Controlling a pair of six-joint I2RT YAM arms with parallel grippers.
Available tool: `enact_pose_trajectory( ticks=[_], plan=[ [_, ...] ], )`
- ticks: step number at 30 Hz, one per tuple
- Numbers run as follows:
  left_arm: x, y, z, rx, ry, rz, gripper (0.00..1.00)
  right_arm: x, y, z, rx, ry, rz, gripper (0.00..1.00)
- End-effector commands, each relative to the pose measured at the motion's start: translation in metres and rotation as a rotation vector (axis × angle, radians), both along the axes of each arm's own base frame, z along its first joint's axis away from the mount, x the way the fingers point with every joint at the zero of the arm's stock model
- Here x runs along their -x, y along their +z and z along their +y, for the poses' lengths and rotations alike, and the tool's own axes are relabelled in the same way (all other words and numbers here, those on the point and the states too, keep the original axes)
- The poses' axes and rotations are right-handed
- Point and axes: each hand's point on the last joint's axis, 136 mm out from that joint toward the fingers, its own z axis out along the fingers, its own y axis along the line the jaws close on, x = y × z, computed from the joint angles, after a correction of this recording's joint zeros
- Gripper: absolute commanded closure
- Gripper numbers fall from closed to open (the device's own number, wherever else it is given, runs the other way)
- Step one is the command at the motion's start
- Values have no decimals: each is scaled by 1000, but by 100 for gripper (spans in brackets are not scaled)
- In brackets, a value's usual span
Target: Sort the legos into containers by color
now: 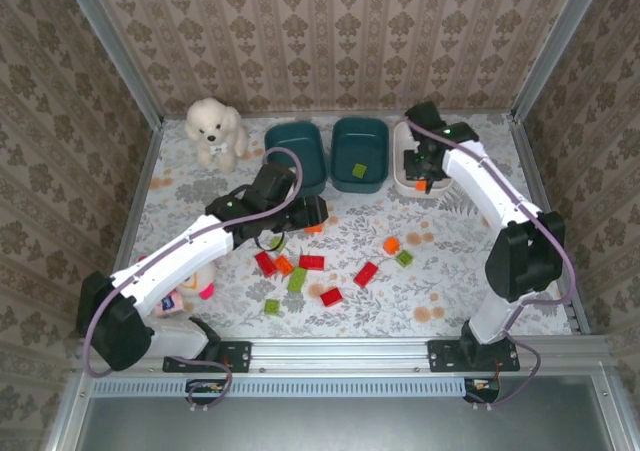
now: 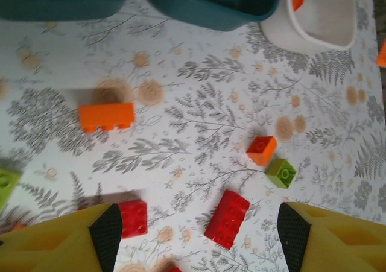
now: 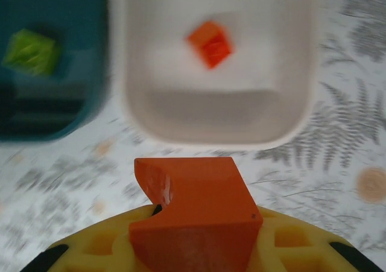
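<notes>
The desk [image 1: 450, 301], covered in a leaf-and-flower print, carries everything. Three tubs stand in a row along its far side. The left teal tub [image 1: 297, 154] and the middle teal tub [image 1: 360, 153] lie just beyond the left claw [image 1: 312, 211]. The white tub [image 3: 211, 127] sits right in front of the right claw [image 1: 422, 176]. A plush dog [image 1: 214, 129] sits well beyond the left claw and off to its left. A doll toy [image 1: 192, 289] lies far back behind that claw, beside its arm and partly hidden.

The left claw is spread wide, with nothing between its fingers [image 2: 108, 230]. Ahead of it on the desk lies a long orange brick [image 2: 107, 116]. Further to the other side, a small orange brick [image 2: 262, 149] lies just beside a green brick [image 2: 281, 172]. A long red brick [image 2: 227, 218] lies on the desk in the gap between the fingers. Another long red brick [image 2: 133, 218] lies close by one finger. More red, orange and green bricks are scattered on the desk behind this claw.

The right claw is clamped on a held orange brick [image 3: 196, 215], at the near edge of the white tub. Beyond this claw, inside the white tub, lies a loose orange brick [image 3: 209, 43]. To the claw's side, a lime brick [image 3: 30, 50] rests in the middle teal tub.
</notes>
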Motion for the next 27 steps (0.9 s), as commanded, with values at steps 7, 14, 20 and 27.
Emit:
enact_pose_trajectory(
  ticks=[7, 14, 20, 27],
  plan=[
    [-7, 18, -19, 3, -78, -48, 28, -59, -52, -57, 122, -206, 34, 78],
    [-2, 15, -6, -30, -54, -47, 28, -78, -85, -58, 163, -208, 104, 78],
    [1, 13, 5, -64, -52, -54, 28, -83, -95, -58, 169, -221, 138, 67],
    [3, 8, 19, -115, -61, -46, 28, -96, -44, -49, 126, -207, 40, 34]
  ],
)
